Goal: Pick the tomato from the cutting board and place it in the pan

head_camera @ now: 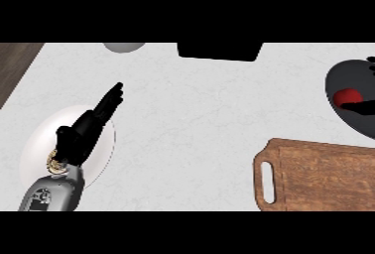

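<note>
The red tomato point(345, 95) lies inside the dark grey pan point(343, 74) at the view's right edge. My right hand point(362, 106) shows only as a black shape against the tomato's lower side, mostly cut off by the edge, so its hold is unclear. The wooden cutting board point(322, 173) with a handle slot sits at the lower right with nothing on it. At the left, my left hand point(92, 124) rests open with straight fingers pointing up and right.
A white plate point(33, 149) lies under my left hand. A grey bowl point(124, 46) and a black object point(219, 50) stand along the far edge. Dark wooden floor shows past the counter's edge at the upper left.
</note>
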Motion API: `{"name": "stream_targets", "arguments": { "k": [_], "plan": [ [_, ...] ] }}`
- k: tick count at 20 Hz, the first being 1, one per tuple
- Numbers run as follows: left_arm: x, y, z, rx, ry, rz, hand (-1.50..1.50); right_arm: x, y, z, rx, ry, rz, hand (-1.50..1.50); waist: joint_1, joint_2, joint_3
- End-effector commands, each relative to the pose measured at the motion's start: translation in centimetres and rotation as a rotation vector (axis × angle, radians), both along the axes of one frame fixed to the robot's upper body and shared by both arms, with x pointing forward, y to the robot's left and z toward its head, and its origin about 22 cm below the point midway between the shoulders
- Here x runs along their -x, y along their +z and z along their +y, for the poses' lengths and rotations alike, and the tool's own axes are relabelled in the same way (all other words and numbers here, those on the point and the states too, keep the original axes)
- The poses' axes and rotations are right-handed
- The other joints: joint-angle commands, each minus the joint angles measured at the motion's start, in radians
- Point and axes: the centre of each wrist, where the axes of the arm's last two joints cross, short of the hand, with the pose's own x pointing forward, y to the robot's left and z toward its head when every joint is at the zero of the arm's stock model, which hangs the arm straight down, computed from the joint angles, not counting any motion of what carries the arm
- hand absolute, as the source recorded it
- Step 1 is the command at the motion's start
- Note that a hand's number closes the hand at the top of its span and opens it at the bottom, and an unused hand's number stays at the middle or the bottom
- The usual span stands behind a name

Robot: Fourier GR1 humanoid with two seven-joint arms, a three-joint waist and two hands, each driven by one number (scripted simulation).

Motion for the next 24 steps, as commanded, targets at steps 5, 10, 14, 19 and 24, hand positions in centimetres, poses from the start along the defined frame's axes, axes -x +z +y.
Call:
{"name": "stream_targets", "arguments": {
  "k": [5, 10, 14, 19, 24],
  "plan": [
    [-0.5, 0.6, -0.6, 0.010, 0.005, 0.002, 0.00, 0.6, 0.5, -1.2, -0.360, 0.024, -0.198, -1.50, -0.019, 0.000, 0.003],
    [-0.1, 0.1, 0.3, 0.006, 0.025, -0.001, 0.00, 3.5, -0.3, -4.0, -0.491, 0.077, -0.210, -1.50, -0.024, 0.000, 0.003],
    [-0.5, -0.2, 0.2, 0.000, 0.029, 0.001, 0.00, 4.9, 0.5, -5.9, -0.533, 0.167, -0.214, -1.50, -0.035, -0.002, 0.001],
    [0.5, -0.8, 0.2, -0.005, 0.034, 0.018, 0.00, 7.8, 0.0, -8.1, -0.538, 0.209, -0.316, -1.50, -0.038, -0.010, 0.001],
    [0.2, -0.7, 0.8, 0.007, 0.051, 0.029, 0.00, 10.4, -2.7, -8.6, -0.549, 0.206, -0.299, -1.50, -0.045, -0.013, 0.001]
  ]
}}
